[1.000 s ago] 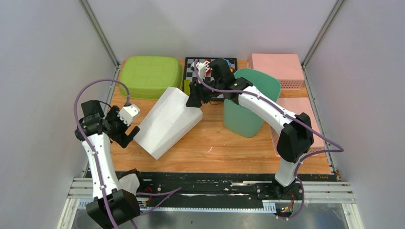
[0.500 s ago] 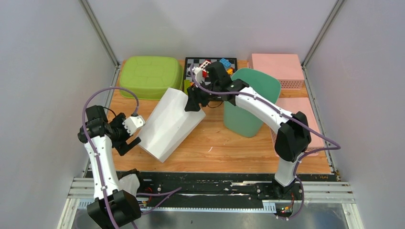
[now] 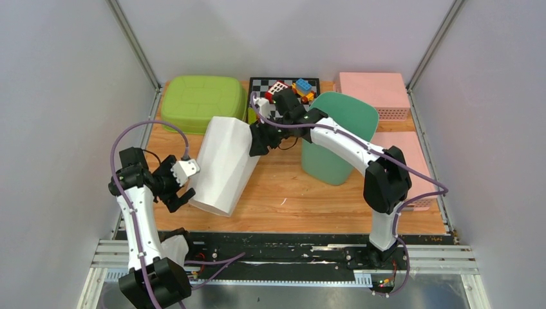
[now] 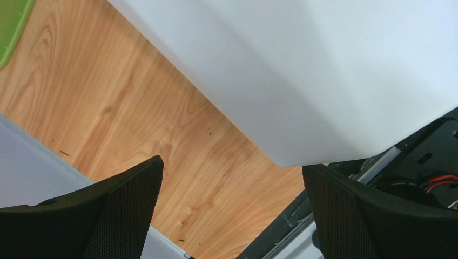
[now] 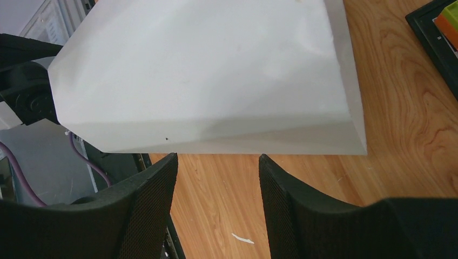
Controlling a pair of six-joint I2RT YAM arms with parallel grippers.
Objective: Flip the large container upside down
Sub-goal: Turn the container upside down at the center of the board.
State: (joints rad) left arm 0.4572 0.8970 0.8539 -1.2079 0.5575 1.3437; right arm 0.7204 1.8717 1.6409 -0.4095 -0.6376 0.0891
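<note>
Although it is lying on its side rather than standing, the large container sits on the left half of the table, with its long axis running from the far middle back toward the near-left edge. It is plain white, with flat faceted sides that taper; from these views I cannot tell which end is the open one. The right gripper is at its far corner, jaws partly apart with only bare wood showing between them, their tips right at the container's edge. The left gripper faces the near end, jaws spread wide and clamped on nothing. The table is light wood. At its far left lies a green tub, bottom up, with a checkered tray of toy bricks beside it. A teal bin stands to the right, and a pink box sits in the far right corner. Pale grey walls enclose the table.
</note>
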